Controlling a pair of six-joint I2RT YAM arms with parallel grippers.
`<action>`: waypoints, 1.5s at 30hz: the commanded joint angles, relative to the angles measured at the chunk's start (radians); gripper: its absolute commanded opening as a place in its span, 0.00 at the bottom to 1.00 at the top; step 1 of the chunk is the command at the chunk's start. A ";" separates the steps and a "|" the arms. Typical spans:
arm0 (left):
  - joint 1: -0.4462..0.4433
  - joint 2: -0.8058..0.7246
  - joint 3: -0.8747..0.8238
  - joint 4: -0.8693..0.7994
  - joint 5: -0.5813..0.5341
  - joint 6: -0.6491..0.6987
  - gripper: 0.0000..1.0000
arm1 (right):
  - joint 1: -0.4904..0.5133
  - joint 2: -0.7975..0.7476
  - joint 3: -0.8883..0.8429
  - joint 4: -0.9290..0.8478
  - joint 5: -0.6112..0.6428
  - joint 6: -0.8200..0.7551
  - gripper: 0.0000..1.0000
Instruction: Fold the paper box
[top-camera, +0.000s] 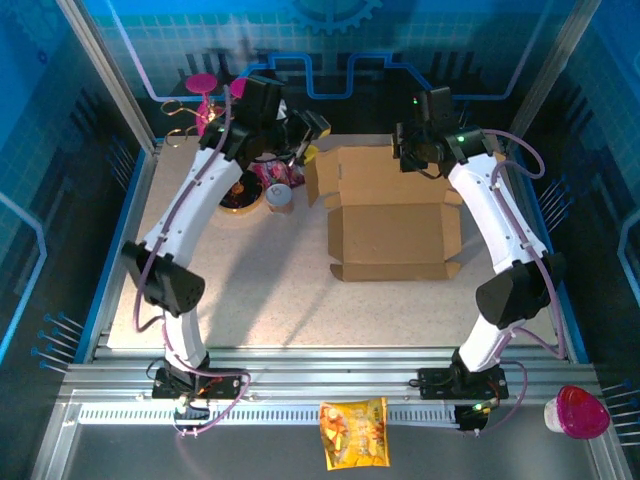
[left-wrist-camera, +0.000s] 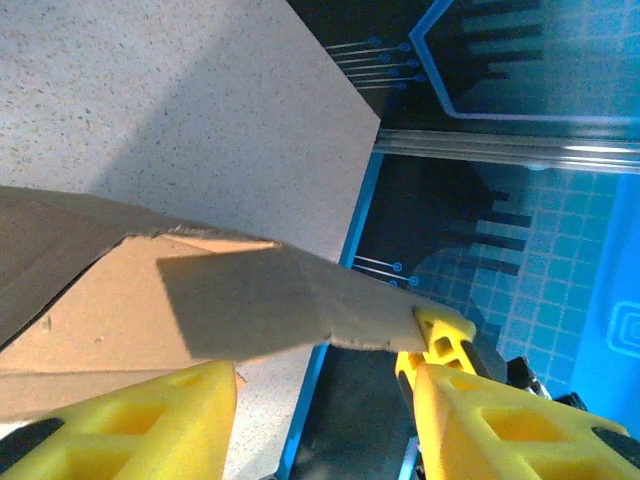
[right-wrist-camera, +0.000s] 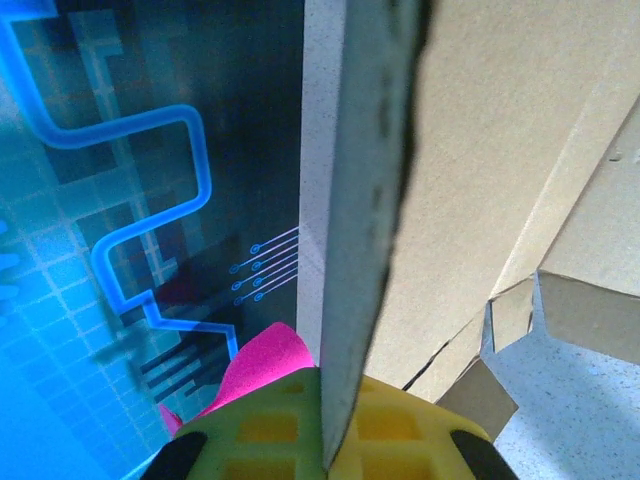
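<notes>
Here our right pincer (right-wrist-camera: 330, 440) clamps the rear flap of the paper box (top-camera: 390, 225) to hold it upright. Our left pincer (left-wrist-camera: 320, 365) gapes near the box's left flap, we judge ready to fold it.

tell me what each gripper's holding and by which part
The right gripper pinches the paper box by its far panel's edge; the left gripper is open, short of a flap.

One paper box (top-camera: 390, 225), two arms (top-camera: 190, 215) (top-camera: 500, 215), one yellow snack bag (top-camera: 353, 432)
</notes>
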 joint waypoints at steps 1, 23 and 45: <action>-0.008 0.050 0.113 -0.022 0.025 0.012 0.52 | -0.017 -0.043 -0.039 0.038 -0.015 0.020 0.00; -0.037 0.052 0.096 -0.174 -0.065 0.061 0.56 | -0.039 -0.102 -0.193 0.166 -0.062 0.026 0.00; -0.081 0.176 0.133 -0.090 0.038 0.008 0.55 | -0.041 -0.083 -0.235 0.234 -0.100 0.047 0.00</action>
